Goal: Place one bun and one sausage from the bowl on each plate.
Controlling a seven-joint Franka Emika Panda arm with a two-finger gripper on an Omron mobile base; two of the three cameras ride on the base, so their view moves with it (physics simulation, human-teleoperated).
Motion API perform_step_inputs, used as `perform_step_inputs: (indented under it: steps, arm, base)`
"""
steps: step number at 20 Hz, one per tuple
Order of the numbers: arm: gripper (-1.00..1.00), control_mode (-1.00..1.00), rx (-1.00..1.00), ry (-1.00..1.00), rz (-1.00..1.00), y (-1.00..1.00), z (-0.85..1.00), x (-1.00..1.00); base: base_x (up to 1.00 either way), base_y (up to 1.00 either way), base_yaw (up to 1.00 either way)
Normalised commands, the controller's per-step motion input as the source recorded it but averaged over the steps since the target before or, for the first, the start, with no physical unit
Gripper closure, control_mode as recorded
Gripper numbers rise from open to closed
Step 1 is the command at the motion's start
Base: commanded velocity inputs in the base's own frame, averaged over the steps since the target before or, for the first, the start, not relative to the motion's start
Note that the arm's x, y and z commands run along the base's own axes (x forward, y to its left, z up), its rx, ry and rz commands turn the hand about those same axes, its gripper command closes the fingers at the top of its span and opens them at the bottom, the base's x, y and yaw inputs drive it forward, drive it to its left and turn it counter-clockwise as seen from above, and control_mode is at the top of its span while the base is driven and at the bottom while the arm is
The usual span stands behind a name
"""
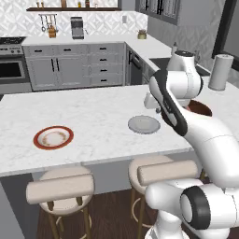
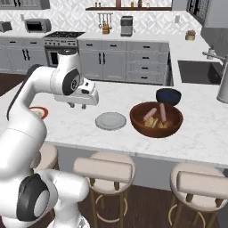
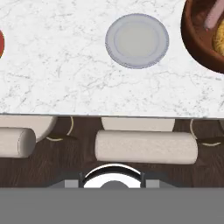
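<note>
I see my tool (image 2: 76, 105) open and empty above the bench (image 2: 67, 127), left of the bare grey plate (image 2: 110, 120) and the bowl (image 2: 156, 119).

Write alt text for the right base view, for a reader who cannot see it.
A white robot arm holds its gripper above a marble counter, beside an empty grey plate. Right of the plate, a reddish-brown bowl holds sausages and buns; a dark blue bowl sits behind it.
</note>
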Motion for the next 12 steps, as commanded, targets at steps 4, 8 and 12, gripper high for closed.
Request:
perform_step_inputs:
  steps: [4, 8, 12]
  arm:
    - [-1.00, -1.00, -0.02, 0.01, 0.00, -0.20, -0.23, -0.52]
    - [-1.00, 1.00, -0.02, 0.06, 0.00, -0.37, -0.23, -0.27]
    - [-1.00, 1.00, 0.00, 0.00, 0.00, 0.00, 0.00, 0.00]
  base:
    - [0.00, 0.00, 0.00]
    - [-0.24, -0.50, -0.01]
    - [0.00, -1.00, -0.09]
